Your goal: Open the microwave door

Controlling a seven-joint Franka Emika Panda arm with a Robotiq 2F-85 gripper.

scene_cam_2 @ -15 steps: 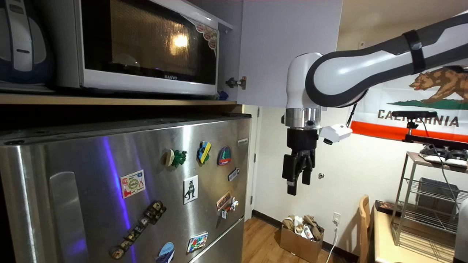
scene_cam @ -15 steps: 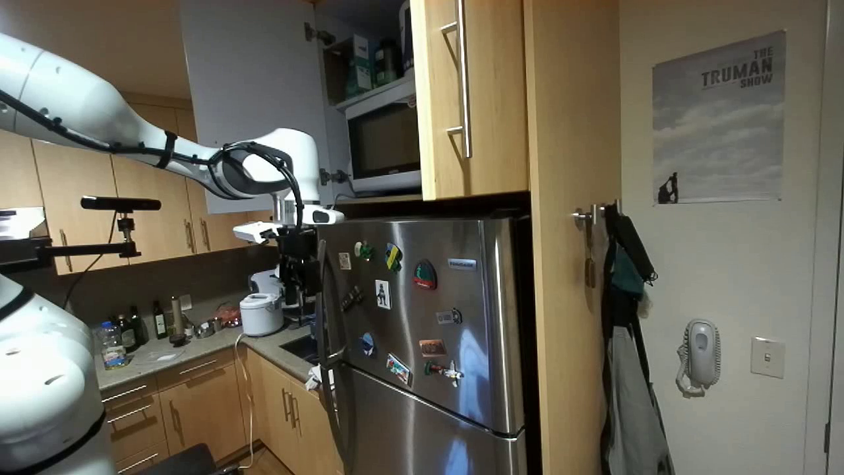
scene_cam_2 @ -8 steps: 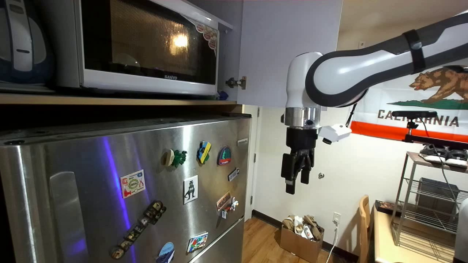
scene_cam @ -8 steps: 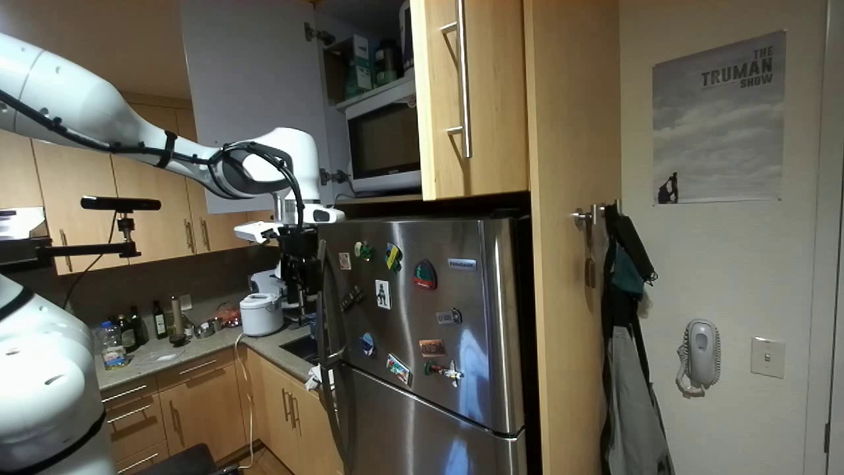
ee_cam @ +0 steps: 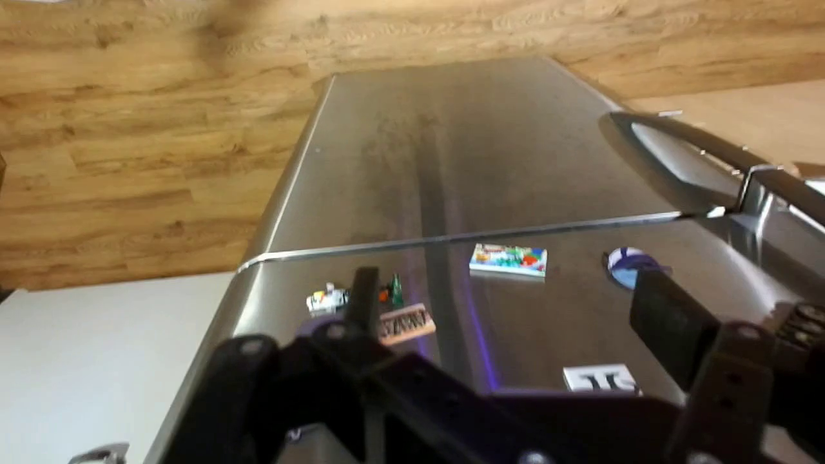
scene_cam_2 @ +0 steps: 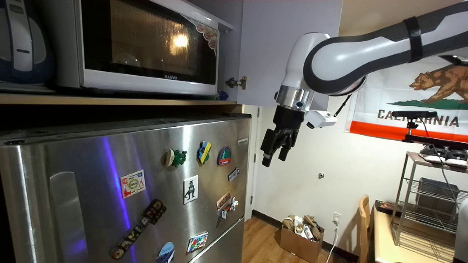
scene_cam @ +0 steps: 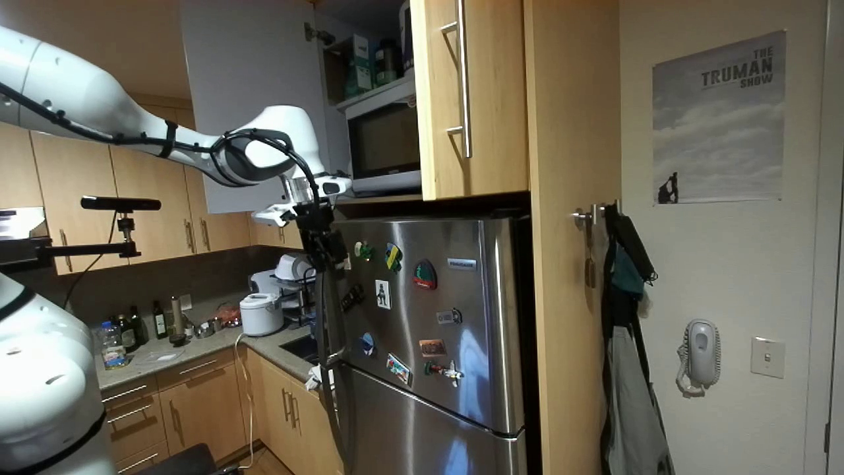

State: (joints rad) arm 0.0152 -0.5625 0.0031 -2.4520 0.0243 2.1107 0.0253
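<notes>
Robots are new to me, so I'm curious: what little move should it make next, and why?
Probably raise the gripper toward the microwave door: that door looks shut, while the open gripper hangs below its level, pointing mostly down in front of the fridge.

Glossy glass fronts the microwave door [scene_cam_2: 150, 47], brushed metal the fridge [scene_cam_2: 161, 184], smooth wood the cabinet door [scene_cam: 496, 99]; the gripper [scene_cam_2: 275, 160] looks matt.

Where we look

In an exterior view, we stand back, facing the tall silver steel fridge [scene_cam: 409, 323]. In an exterior view, we're near the boxy silver-grey microwave [scene_cam_2: 146, 44]. Both share these. Our wrist view looks down the fridge.
</notes>
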